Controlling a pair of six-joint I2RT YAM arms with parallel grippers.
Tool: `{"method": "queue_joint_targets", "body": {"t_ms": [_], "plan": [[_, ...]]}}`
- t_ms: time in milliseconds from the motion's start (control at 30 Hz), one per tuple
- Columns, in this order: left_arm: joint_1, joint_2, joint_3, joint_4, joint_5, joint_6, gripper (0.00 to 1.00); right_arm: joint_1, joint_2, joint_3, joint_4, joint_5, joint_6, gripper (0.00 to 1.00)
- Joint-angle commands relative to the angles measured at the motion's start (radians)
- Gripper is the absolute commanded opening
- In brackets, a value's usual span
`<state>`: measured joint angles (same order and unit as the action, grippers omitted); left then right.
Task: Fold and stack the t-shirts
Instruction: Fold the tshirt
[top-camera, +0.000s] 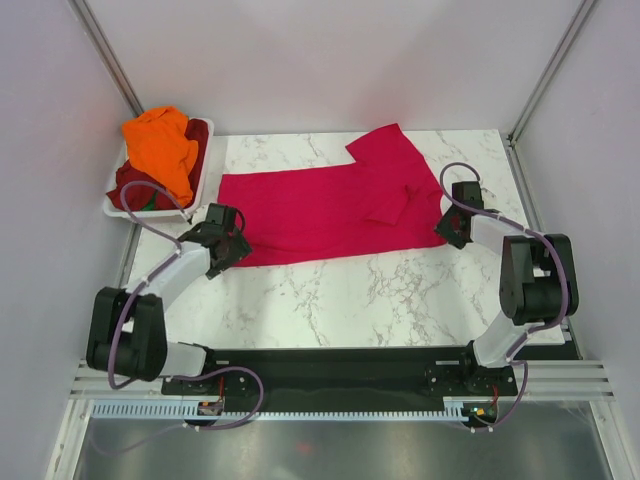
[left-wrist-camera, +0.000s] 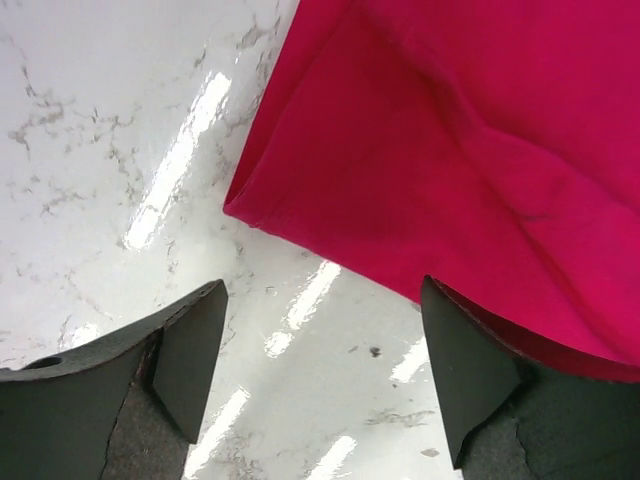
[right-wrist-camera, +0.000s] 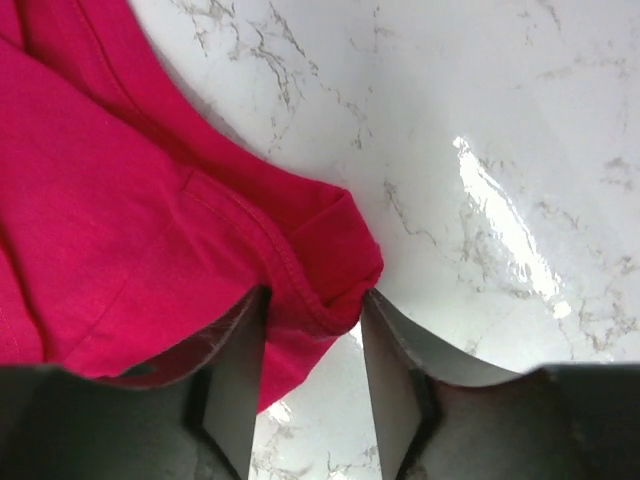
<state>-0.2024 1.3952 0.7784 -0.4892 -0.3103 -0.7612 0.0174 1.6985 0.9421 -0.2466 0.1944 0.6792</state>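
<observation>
Left tool (left-wrist-camera: 320, 375): fingers wide apart, holding nothing. The near-left corner of the pink shirt (top-camera: 300, 210) lies just ahead, its hem meeting one finger. Right tool (right-wrist-camera: 312, 385): fingers narrowed around the shirt's near-right corner; true pinch or not, cannot tell. Shirt lies flat mid-table (top-camera: 330, 290), long axis left to right, one tool at each end. Both arms reach forward, wrists low. Orange shirt (top-camera: 160, 145) and maroon shirt (top-camera: 200, 135) sit in the basket (top-camera: 112, 207), far left.
</observation>
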Motion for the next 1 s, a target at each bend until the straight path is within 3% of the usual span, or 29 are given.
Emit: {"method": "queue_joint_targets", "body": {"t_ms": [0, 100, 300, 500, 600, 633, 667, 800, 967], "plan": [[0.000, -0.120, -0.010, 0.034, -0.062, -0.032, 0.85, 0.000, 0.029, -0.014, 0.023, -0.019, 0.002, 0.45], [0.000, -0.133, -0.045, 0.064, -0.093, -0.043, 0.86, 0.000, 0.035, -0.014, 0.027, -0.029, -0.001, 0.34], [0.006, 0.040, -0.024, 0.136, -0.098, -0.029, 0.87, 0.000, 0.041, -0.019, 0.033, -0.044, 0.000, 0.24], [0.011, 0.122, 0.013, 0.166, -0.110, -0.029, 0.76, 0.000, 0.026, -0.025, 0.033, -0.035, -0.007, 0.19], [0.018, 0.145, 0.033, 0.167, -0.110, -0.020, 0.61, 0.000, 0.027, -0.028, 0.033, -0.033, -0.006, 0.15], [0.023, 0.152, 0.044, 0.166, -0.102, -0.017, 0.50, -0.002, 0.029, -0.029, 0.033, -0.036, -0.007, 0.14], [0.023, 0.165, 0.048, 0.166, -0.098, -0.015, 0.45, 0.000, 0.030, -0.031, 0.032, -0.038, -0.006, 0.12], [0.031, 0.166, 0.051, 0.170, -0.090, -0.012, 0.02, -0.005, 0.024, -0.039, 0.030, -0.038, -0.004, 0.02], [0.029, 0.117, 0.027, 0.150, -0.041, -0.006, 0.02, -0.013, -0.049, -0.084, 0.004, -0.032, 0.020, 0.00]]}}
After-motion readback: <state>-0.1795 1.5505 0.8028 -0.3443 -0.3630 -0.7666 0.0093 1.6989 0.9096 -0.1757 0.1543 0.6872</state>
